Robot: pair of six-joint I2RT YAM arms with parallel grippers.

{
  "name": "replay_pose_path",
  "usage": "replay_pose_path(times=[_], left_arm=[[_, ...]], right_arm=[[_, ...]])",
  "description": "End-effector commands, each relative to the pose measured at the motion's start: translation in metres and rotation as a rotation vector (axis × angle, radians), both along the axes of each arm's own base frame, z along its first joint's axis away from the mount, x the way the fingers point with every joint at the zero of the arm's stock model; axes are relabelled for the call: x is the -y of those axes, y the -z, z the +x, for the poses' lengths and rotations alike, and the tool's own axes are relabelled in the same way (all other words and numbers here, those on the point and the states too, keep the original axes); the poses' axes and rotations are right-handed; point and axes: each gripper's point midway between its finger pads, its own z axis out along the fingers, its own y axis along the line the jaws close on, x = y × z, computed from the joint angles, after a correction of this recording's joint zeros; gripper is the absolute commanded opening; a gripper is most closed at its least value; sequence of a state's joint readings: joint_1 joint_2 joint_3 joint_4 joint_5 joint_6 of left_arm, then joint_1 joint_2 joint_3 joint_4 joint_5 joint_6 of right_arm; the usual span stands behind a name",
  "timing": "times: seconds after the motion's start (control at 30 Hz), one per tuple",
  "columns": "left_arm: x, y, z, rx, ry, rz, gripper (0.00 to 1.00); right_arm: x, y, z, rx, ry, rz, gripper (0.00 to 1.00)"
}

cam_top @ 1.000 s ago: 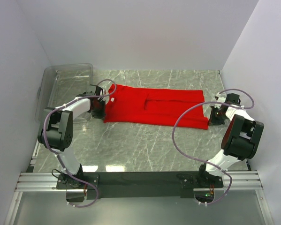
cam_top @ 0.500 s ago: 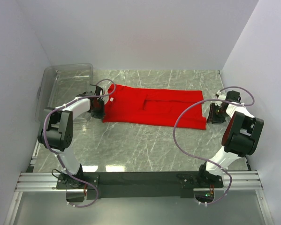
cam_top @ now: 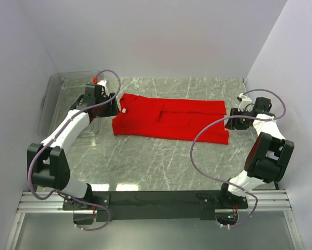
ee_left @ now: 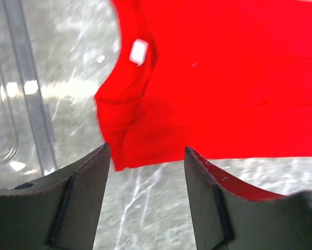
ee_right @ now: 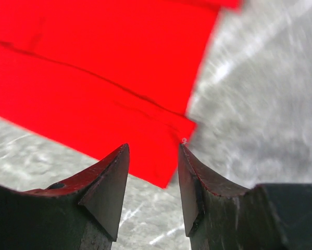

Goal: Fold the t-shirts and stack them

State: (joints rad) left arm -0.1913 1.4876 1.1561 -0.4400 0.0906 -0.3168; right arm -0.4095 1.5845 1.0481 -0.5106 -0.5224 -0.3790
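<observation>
1. Presently, t-shirt [cam_top: 171,119]: laid flat, spanning 9 to 3 o'clock.
2. Left gripper [ee_left: 145,156]: spread, empty, at collar end, 9 o'clock.
3. Right gripper [ee_right: 153,151]: spread, empty, at hem, 3 o'clock.
4. Risk judged: if only one layer is pinched, the fold may be pulled askew.

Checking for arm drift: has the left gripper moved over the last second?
Yes. The left gripper moved toward the back, along the clear plastic bin, away from the near corner of the bright red t-shirt.

Shirt [cam_top: 171,119] is plain bright red with a tiny white label [ee_left: 139,51]. Worktop [cam_top: 161,161] is grey marble, white veins. Bin [cam_top: 54,99] is clear, cables [cam_top: 191,148] purple, walls [cam_top: 145,36] plain white.
</observation>
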Motion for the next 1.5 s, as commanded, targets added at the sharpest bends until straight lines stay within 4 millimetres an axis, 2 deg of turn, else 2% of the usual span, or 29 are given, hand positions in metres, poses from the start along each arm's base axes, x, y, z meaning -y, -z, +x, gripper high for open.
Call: replay_pose_path(times=[0.0,0.07,0.1,0.13,0.17,0.27,0.33,0.47,0.5,0.57,0.63,0.67,0.7,0.73,0.77,0.8,0.87,0.93,0.97,1.03,1.1,1.13,1.17,1.2,1.23,1.3,1.33,1.4,1.47], left_arm=[[0.016,-0.05,0.011,0.153,0.043,-0.095,0.64],[0.014,-0.059,0.013,0.194,0.018,-0.109,0.65],[0.008,-0.077,0.018,0.265,-0.021,-0.109,0.69],[0.005,-0.078,0.018,0.278,-0.064,-0.125,0.72],[0.001,-0.095,0.016,0.336,-0.096,-0.142,0.75],[-0.012,-0.105,0.014,0.412,-0.222,-0.213,0.98],[-0.011,-0.099,0.01,0.407,-0.259,-0.292,1.0],[0.004,-0.068,-0.002,0.264,-0.229,-0.372,0.98],[0.006,-0.058,-0.007,0.231,-0.222,-0.376,0.95],[0.009,-0.055,-0.017,0.219,-0.205,-0.392,0.94],[0.007,-0.045,-0.028,0.198,-0.21,-0.384,0.94],[0.004,-0.045,-0.034,0.192,-0.215,-0.378,0.94],[0.002,-0.04,-0.04,0.177,-0.221,-0.366,0.94],[0.001,-0.038,-0.043,0.171,-0.225,-0.358,0.94],[-0.002,-0.039,-0.048,0.176,-0.232,-0.354,0.94],[-0.003,-0.029,-0.055,0.148,-0.243,-0.349,0.94],[-0.005,-0.028,-0.063,0.149,-0.256,-0.357,0.94],[-0.007,-0.017,-0.074,0.12,-0.283,-0.373,0.94],[-0.008,-0.021,-0.077,0.135,-0.291,-0.384,0.94],[-0.01,-0.013,-0.086,0.122,-0.315,-0.399,0.94],[-0.014,-0.014,-0.092,0.138,-0.337,-0.404,0.94],[-0.015,-0.013,-0.095,0.136,-0.343,-0.399,0.94],[-0.017,-0.015,-0.098,0.145,-0.349,-0.399,0.94],[-0.018,-0.015,-0.1,0.143,-0.354,-0.399,0.94],[-0.02,-0.017,-0.101,0.149,-0.359,-0.396,0.94],[-0.021,-0.019,-0.104,0.155,-0.368,-0.402,0.94],[-0.022,-0.019,-0.106,0.157,-0.374,-0.401,0.94],[-0.023,-0.021,-0.109,0.163,-0.382,-0.415,0.94],[-0.022,-0.021,-0.112,0.158,-0.388,-0.433,0.94]], right_arm=[[-0.029,-0.047,0.016,0.2,-0.197,0.044,0.5],[-0.036,-0.052,0.032,0.226,-0.219,0.005,0.5],[-0.039,-0.054,0.039,0.223,-0.213,-0.006,0.5],[-0.041,-0.054,0.046,0.218,-0.212,-0.016,0.5],[-0.039,-0.057,0.061,0.209,-0.196,-0.041,0.5],[-0.063,-0.064,0.087,0.208,-0.251,-0.048,0.5],[-0.081,-0.073,0.102,0.225,-0.295,-0.046,0.5],[-0.113,-0.081,0.111,0.286,-0.512,-0.103,0.51],[-0.121,-0.079,0.105,0.284,-0.574,-0.111,0.53],[-0.14,-0.079,0.093,0.346,-0.814,-0.178,0.54],[-0.149,-0.061,0.059,0.29,-0.977,-0.185,0.58],[-0.166,-0.06,0.046,0.332,-1.128,-0.243,0.58],[-0.17,-0.055,0.034,0.324,-1.175,-0.262,0.59],[-0.173,-0.034,0.013,0.277,-1.223,-0.262,0.59],[-0.185,-0.035,0.002,0.302,-1.292,-0.296,0.59],[-0.192,-0.031,0.0,0.325,-1.316,-0.329,0.59],[-0.196,-0.018,-0.014,0.319,-1.328,-0.364,0.59],[-0.217,-0.024,-0.009,0.383,-1.338,-0.365,0.59],[-0.226,-0.028,-0.007,0.375,-1.297,-0.335,0.59],[-0.257,-0.05,0.023,0.446,-1.226,-0.313,0.59],[-0.283,-0.068,0.043,0.399,-1.083,-0.193,0.58],[-0.302,-0.084,0.076,0.403,-1.03,-0.145,0.58],[-0.315,-0.088,0.085,0.335,-0.946,-0.058,0.58],[-0.325,-0.086,0.089,0.267,-0.926,-0.018,0.58],[-0.347,-0.093,0.117,0.284,-0.917,0.007,0.58],[-0.361,-0.088,0.131,0.215,-0.84,0.046,0.58],[-0.376,-0.086,0.149,0.223,-0.804,0.054,0.58],[-0.383,-0.077,0.167,0.235,-0.758,0.021,0.6],[-0.388,-0.071,0.171,0.236,-0.719,0.023,0.65]])
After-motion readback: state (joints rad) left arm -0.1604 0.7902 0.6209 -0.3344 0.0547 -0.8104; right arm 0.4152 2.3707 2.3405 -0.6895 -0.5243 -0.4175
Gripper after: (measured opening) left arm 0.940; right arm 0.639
